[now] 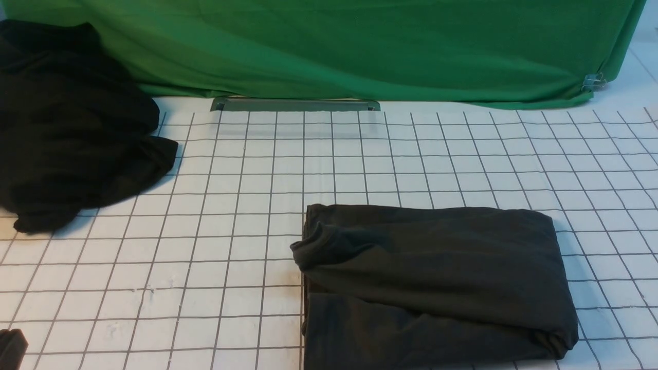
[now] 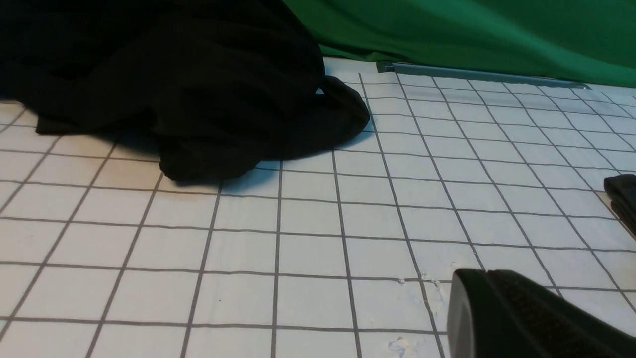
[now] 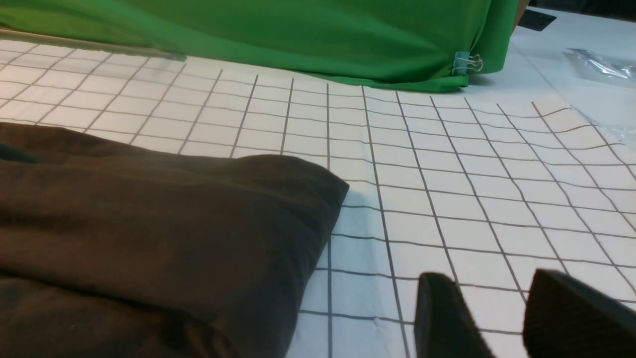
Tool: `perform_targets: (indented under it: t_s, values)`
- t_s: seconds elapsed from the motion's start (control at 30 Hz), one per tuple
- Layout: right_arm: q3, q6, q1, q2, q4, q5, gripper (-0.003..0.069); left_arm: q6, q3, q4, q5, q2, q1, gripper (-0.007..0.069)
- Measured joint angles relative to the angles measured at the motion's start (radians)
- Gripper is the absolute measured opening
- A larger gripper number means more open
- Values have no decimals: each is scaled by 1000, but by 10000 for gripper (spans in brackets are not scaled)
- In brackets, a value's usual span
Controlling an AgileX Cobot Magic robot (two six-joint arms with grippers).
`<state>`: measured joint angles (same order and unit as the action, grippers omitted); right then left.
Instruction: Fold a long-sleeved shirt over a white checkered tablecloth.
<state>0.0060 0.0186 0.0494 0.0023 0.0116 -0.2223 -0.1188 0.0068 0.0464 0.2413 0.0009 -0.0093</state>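
Note:
The long-sleeved shirt (image 1: pixel 437 282), dark charcoal, lies folded into a thick rectangle on the white checkered tablecloth (image 1: pixel 257 169), near the front and right of centre. Its edge also shows in the left wrist view (image 2: pixel 623 194), and its bulk fills the lower left of the right wrist view (image 3: pixel 149 223). My left gripper (image 2: pixel 487 273) is shut with nothing in it, low over bare cloth well to the left of the shirt; only its tip (image 1: pixel 10 349) shows in the front view. My right gripper (image 3: pixel 489 283) stands open and empty over bare cloth beside the shirt's right edge.
A deeper black garment (image 1: pixel 67 128) lies in a heap at the far left. The green backdrop (image 1: pixel 360 46) hangs along the back, with a grey bar (image 1: pixel 295 104) at its foot and a binder clip (image 1: pixel 593 81) at its right corner. A clear plastic bag (image 3: pixel 601 64) lies beyond the cloth.

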Motion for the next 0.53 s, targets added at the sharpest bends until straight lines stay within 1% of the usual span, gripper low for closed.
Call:
perform_targets:
  t_s: [0.17, 0.53]
  values:
    - [0, 0, 0, 0, 0, 0, 242, 22, 0, 1, 0, 0, 0, 18]
    - [0, 1, 0, 0, 0, 0, 242, 22, 0, 1, 0, 0, 0, 18]
